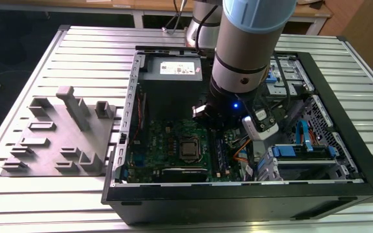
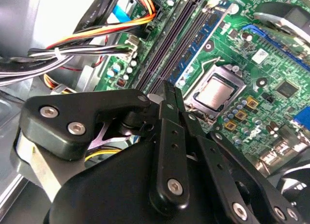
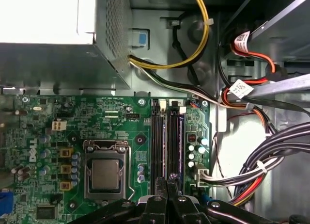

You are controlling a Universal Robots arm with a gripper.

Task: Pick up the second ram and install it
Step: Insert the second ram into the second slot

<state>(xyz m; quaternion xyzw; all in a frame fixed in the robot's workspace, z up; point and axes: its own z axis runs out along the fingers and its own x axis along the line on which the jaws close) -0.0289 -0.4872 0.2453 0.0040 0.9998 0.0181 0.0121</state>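
Now matte-black end effector (image 3: 167, 180) pinched over narrow slots (image 3: 157, 136).

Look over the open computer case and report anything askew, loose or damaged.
Nothing stands out. The motherboard looks intact, the cables lie bundled beside it, and the gripper sits with jaws together over the memory slots, which run straight and parallel.
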